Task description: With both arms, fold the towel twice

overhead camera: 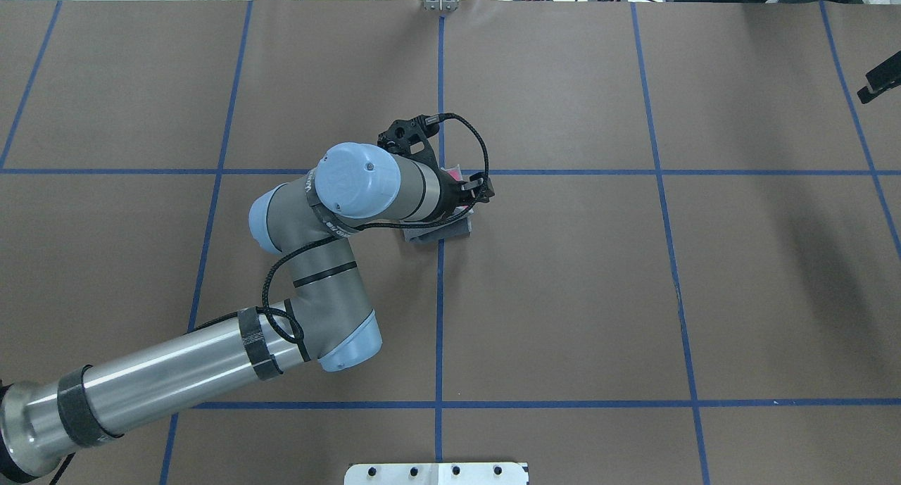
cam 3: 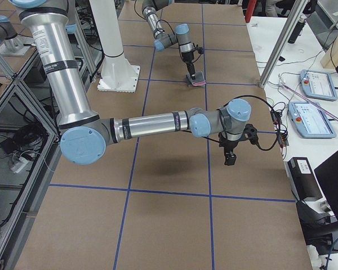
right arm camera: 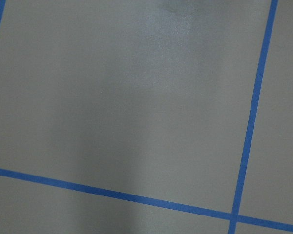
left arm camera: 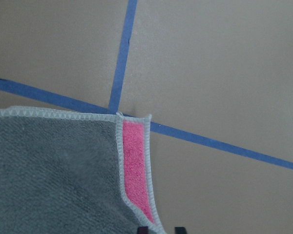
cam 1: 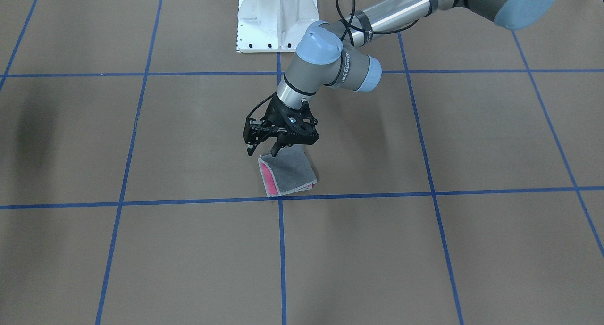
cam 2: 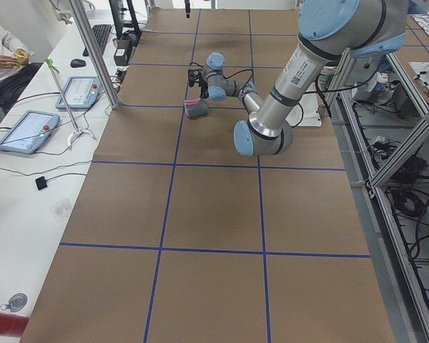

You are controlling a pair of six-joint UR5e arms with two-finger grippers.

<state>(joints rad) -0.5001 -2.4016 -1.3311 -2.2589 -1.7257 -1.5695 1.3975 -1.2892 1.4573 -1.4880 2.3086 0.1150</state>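
The folded towel lies on the worktop by a tape crossing — just beyond the left end effector, which hovers over its robot-side edge, fingers spread and holding nothing. The right end effector hangs well apart — whether its fingers are spread I cannot tell.

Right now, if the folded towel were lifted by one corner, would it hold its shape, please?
Probably not: the towel is soft terry in loose layers, so it would likely droop and unfold. It looks thin, so probably light. Pushed, its nap may drag and bunch.
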